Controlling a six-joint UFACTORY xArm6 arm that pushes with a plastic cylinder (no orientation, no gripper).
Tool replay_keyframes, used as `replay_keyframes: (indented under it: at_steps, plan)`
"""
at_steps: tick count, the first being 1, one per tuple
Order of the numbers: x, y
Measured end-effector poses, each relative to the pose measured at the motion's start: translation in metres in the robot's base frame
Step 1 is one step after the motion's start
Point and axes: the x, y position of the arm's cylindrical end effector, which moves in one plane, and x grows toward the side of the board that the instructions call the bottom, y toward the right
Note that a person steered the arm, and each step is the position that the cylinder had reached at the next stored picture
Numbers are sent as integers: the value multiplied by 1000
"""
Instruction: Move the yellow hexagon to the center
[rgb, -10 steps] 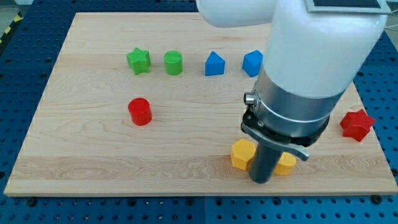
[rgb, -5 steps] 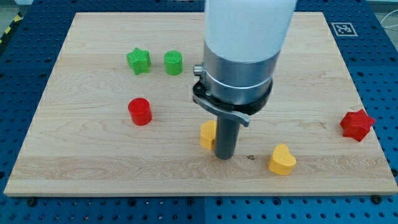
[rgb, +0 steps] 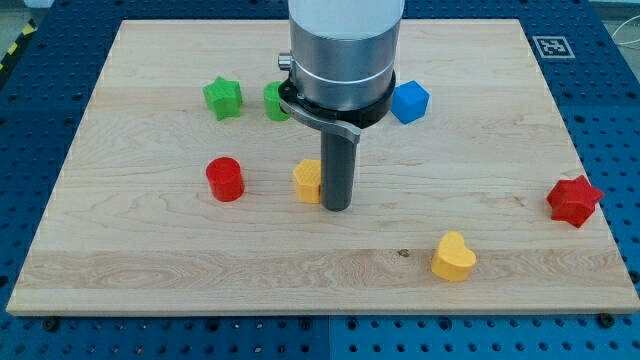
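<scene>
A robotics lab bench: a pale wooden counter (rgb: 150, 270) rests on a blue perforated metal base (rgb: 615, 120) with a regular grid of mounting holes, and a printed fiducial marker (rgb: 552, 46) sits at one corner.

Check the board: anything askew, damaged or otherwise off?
Nothing stands out. My tip sits against the view's right side of the yellow hexagon, which is partly hidden behind the rod. The other blocks rest flat on the wooden board, apart from one another. The arm hides part of the top row.
</scene>
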Motion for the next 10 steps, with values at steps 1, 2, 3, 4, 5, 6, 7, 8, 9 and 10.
replay_keyframes:
  at_steps: [1, 2, 3, 4, 5, 6, 7, 8, 9, 10]
  plan:
    - [-1, 0]
    - [-5, 0]
    - [-9, 0]
    - [-11, 0]
    - [-21, 12]
    - [-27, 20]
    - [-29, 20]
    - [-29, 14]
    - [-29, 8]
    - [-30, 4]
